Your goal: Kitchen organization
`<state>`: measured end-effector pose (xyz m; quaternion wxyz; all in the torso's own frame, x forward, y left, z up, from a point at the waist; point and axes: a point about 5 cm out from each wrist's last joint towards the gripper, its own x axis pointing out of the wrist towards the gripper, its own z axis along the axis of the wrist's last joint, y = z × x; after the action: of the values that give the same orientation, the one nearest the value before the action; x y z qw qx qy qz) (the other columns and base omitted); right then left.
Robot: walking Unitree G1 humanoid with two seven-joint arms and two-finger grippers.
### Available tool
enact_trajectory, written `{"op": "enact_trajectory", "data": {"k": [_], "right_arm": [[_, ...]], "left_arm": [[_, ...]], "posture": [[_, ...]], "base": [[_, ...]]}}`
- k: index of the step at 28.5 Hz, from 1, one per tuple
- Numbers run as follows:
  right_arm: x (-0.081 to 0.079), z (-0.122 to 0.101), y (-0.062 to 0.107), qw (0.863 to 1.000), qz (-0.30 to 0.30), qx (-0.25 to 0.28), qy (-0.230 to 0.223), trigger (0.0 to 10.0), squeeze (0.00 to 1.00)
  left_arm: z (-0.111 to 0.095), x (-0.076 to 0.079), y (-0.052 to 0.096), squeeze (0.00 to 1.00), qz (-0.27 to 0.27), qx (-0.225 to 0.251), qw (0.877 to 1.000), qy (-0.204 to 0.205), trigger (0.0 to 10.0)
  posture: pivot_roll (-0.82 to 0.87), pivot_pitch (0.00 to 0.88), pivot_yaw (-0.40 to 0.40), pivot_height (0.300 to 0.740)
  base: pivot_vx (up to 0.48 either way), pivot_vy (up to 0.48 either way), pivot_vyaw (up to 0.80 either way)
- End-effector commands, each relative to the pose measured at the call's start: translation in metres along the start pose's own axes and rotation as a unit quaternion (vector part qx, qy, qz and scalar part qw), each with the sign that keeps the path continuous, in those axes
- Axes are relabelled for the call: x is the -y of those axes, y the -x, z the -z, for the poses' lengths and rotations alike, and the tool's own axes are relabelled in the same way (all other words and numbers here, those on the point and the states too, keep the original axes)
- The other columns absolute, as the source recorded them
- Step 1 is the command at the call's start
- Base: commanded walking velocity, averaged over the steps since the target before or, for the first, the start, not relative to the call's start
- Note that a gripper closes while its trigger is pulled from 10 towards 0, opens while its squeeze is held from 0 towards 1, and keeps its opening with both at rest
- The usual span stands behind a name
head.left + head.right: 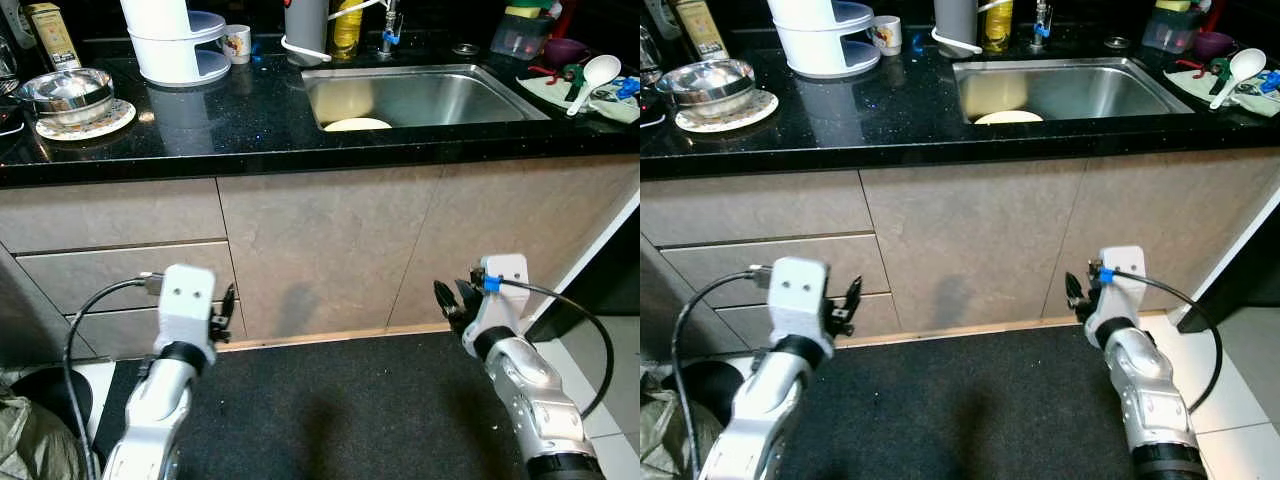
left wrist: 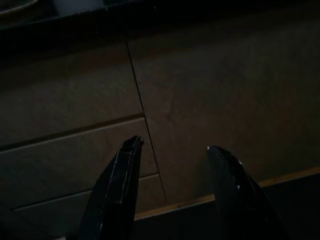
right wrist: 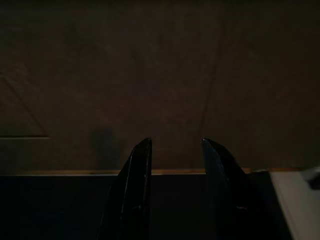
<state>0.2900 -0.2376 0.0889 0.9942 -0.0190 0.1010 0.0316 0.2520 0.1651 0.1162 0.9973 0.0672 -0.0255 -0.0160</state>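
both grippers, left and right, hung low before the cabinet doors with jaws released and empty. a pale plate lay in the sink; a steel bowl sat on the black bench.

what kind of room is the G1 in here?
Most likely a home kitchen: a black speckled stone countertop with an inset stainless steel sink, a shiny steel mixing bowl, and beige cabinet drawers beneath.

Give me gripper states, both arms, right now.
Left gripper: open, holding nothing, low in front of the cabinet drawers.
Right gripper: open, holding nothing, low in front of the cabinet door.
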Motion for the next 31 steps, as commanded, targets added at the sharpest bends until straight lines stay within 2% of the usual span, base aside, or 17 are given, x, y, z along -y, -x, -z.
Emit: {"op": "enact_trajectory", "data": {"k": [1, 4, 8, 10, 13, 14, 16, 18, 19, 20, 21, 24, 25, 26, 31], "right_arm": [[0.006, 0.001, -0.001, 1.0, 0.011, 0.003, 0.012, 10.0, 0.0], [0.013, 0.004, -0.003, 1.0, 0.016, -0.005, 0.023, 10.0, 0.0], [0.017, 0.0, -0.004, 0.999, 0.019, 0.001, 0.029, 10.0, 0.0], [0.019, -0.013, -0.005, 0.999, 0.019, 0.026, 0.039, 10.0, 0.0], [0.016, -0.021, -0.006, 0.998, 0.02, 0.045, 0.045, 10.0, 0.0], [0.008, -0.028, -0.006, 0.996, 0.007, 0.061, 0.06, 10.0, 0.0], [0.008, -0.028, -0.006, 0.996, 0.007, 0.061, 0.06, 10.0, 0.0], [-0.014, -0.042, -0.005, 0.991, -0.032, 0.09, 0.091, 10.0, 0.0], [-0.014, -0.042, -0.005, 0.991, -0.032, 0.09, 0.091, 10.0, 0.0], [-0.033, -0.049, -0.005, 0.986, -0.059, 0.108, 0.115, 10.0, 0.0], [-0.033, -0.049, -0.005, 0.986, -0.059, 0.108, 0.115, 10.0, 0.0], [-0.073, -0.05, -0.004, 0.967, -0.117, 0.116, 0.196, 10.0, 0.0], [-0.073, -0.05, -0.004, 0.967, -0.117, 0.116, 0.196, 10.0, 0.0], [-0.086, -0.046, -0.002, 0.96, -0.137, 0.115, 0.214, 10.0, 0.0], [-0.098, -0.044, 0.001, 0.956, -0.158, 0.111, 0.221, 10.0, 0.0]], "left_arm": [[0.008, -0.006, -0.001, 0.0, -0.002, -0.006, 1.0, -0.002, 10.0], [0.02, -0.02, -0.004, 0.0, -0.019, -0.024, 0.999, -0.008, 10.0], [0.025, -0.025, -0.004, 0.0, -0.019, -0.028, 0.999, -0.012, 10.0], [0.045, -0.03, 0.001, 0.0, -0.012, -0.061, 0.998, -0.013, 10.0], [0.055, -0.034, 0.004, 0.0, -0.013, -0.078, 0.997, -0.008, 10.0], [0.061, -0.036, 0.005, 0.0, -0.012, -0.088, 0.996, -0.01, 10.0], [0.061, -0.036, 0.005, 0.0, -0.012, -0.088, 0.996, -0.01, 10.0], [0.073, -0.04, 0.01, 0.0, -0.011, -0.111, 0.994, -0.008, 10.0], [0.073, -0.04, 0.01, 0.0, -0.011, -0.111, 0.994, -0.008, 10.0], [0.08, -0.042, 0.013, 0.0, -0.012, -0.126, 0.992, -0.004, 10.0], [0.08, -0.042, 0.013, 0.0, -0.012, -0.126, 0.992, -0.004, 10.0], [0.096, -0.049, 0.015, 0.0, -0.025, -0.156, 0.987, 0.007, 10.0], [0.096, -0.049, 0.015, 0.0, -0.025, -0.156, 0.987, 0.007, 10.0], [0.101, -0.051, 0.016, 0.0, -0.033, -0.166, 0.986, 0.012, 10.0], [0.105, -0.052, 0.018, 0.0, -0.035, -0.168, 0.985, 0.013, 10.0]], "posture": [[-0.02, 0.0, -0.03, 0.74], [-0.02, 0.0, -0.033, 0.74], [-0.03, 0.0, -0.037, 0.74], [-0.02, 0.0, -0.031, 0.74], [-0.03, 0.0, -0.025, 0.74], [-0.03, 0.0, -0.021, 0.74], [-0.03, 0.0, -0.021, 0.74], [-0.03, 0.0, -0.003, 0.74], [-0.03, 0.0, -0.003, 0.74], [-0.04, 0.0, 0.001, 0.74], [-0.04, 0.0, 0.001, 0.74], [-0.03, 0.0, 0.001, 0.74], [-0.03, 0.0, 0.001, 0.74], [-0.02, 0.0, 0.001, 0.74], [-0.02, 0.0, 0.002, 0.74]], "base": [[0.0, 0.0, 0.0], [0.0, 0.0, 0.0], [0.0, 0.0, 0.0], [0.0, 0.0, 0.0], [0.0, 0.0, 0.0], [0.0, 0.0, 0.0], [0.0, 0.0, 0.0], [0.0, 0.0, 0.0], [0.0, 0.0, 0.0], [0.0, 0.0, 0.0], [0.0, 0.0, 0.0], [0.0, 0.0, 0.0], [0.0, 0.0, 0.0], [0.0, 0.0, 0.0], [0.0, 0.0, -0.32]]}}
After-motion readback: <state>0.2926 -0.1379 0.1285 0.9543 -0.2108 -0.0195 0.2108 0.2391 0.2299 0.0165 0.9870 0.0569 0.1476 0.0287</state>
